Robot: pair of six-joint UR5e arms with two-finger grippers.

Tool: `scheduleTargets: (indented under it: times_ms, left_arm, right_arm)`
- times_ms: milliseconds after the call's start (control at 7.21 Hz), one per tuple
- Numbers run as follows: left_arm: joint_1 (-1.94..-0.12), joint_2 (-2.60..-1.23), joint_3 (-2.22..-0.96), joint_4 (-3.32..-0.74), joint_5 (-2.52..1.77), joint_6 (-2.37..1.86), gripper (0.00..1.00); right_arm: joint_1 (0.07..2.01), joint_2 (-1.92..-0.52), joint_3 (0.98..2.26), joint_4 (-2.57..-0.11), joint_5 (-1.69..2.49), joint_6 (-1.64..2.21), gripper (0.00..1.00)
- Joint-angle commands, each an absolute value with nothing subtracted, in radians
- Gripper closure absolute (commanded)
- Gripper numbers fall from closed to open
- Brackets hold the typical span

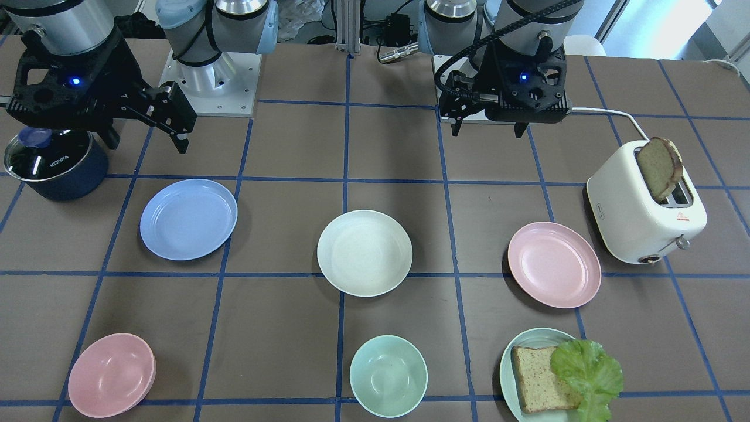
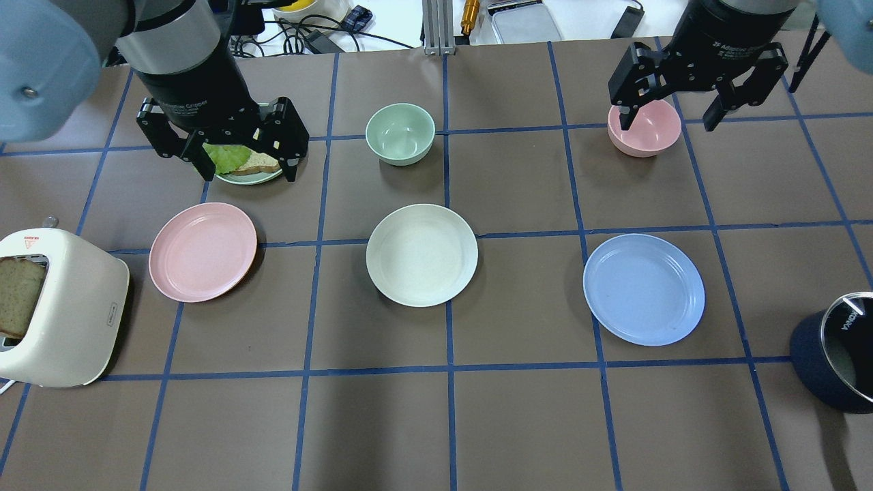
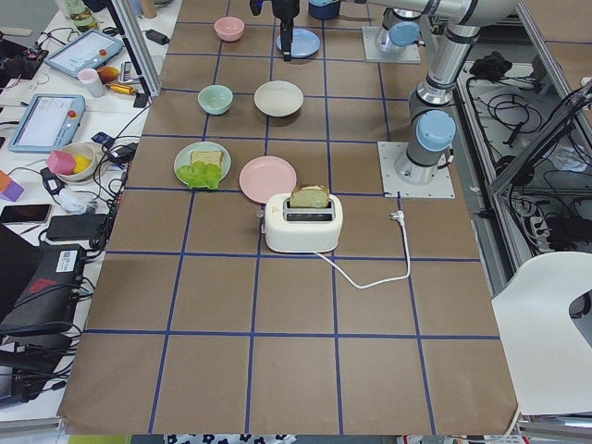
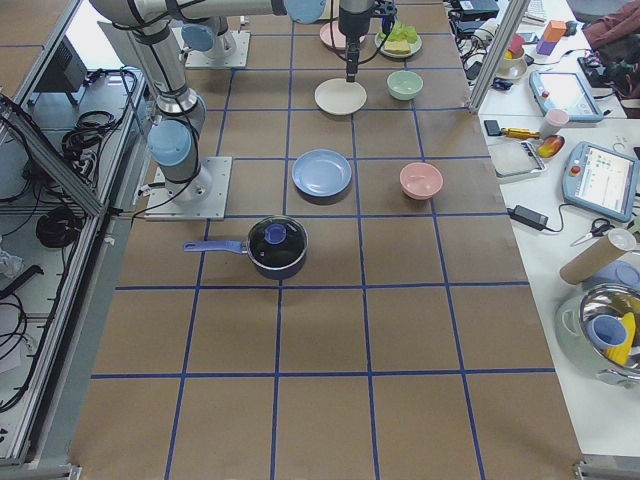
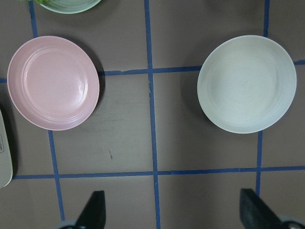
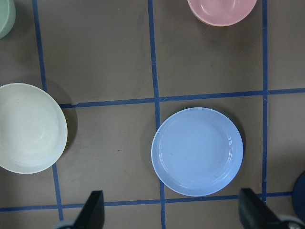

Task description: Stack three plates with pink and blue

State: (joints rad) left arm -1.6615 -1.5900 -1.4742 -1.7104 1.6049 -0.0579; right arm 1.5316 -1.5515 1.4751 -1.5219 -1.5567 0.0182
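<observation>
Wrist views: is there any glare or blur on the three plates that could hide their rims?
Left wrist view: sharp; the pink plate shows only a faint sheen, the cream plate is evenly lit, and both rims are clear. Right wrist view: the blue plate is sharp, with a thin shadow along its right edge. Front-facing view: bright glare only on the pot lid.

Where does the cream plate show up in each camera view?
Front-facing: cream plate centre.
Overhead: cream plate centre.
Exterior left: cream plate upper middle.
Exterior right: cream plate top middle.
Left wrist: cream plate upper right.
Right wrist: cream plate left edge.
Landmark: mint bowl nearby, except left wrist.
</observation>
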Motion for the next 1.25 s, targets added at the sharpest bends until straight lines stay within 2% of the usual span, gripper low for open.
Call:
scheduleTargets:
  times_ms: [0,693,832,1109]
  left_arm:
    - [-1.661,-1.588,-1.474,-1.710,1.605,-0.057,0.00]
    - [-1.599,-1.667,-1.494,-1.655,1.598,-0.023,0.00]
    - [-1.589,-1.702,-1.535,-1.597,1.604,0.001,0.00]
    - [-1.519,-1.742,-1.702,-1.379,1.609,0.076,0.00]
  right_arm:
    - [1.520,-1.549,1.476,-1.526,-1.557,0.006,0.00]
    - [1.502,-1.551,1.473,-1.562,-1.548,0.005,0.00]
    - [1.496,-1.549,1.474,-1.563,-1.558,0.000,0.00]
    - [1.447,-1.491,1.505,-1.562,-1.562,-0.018,0.00]
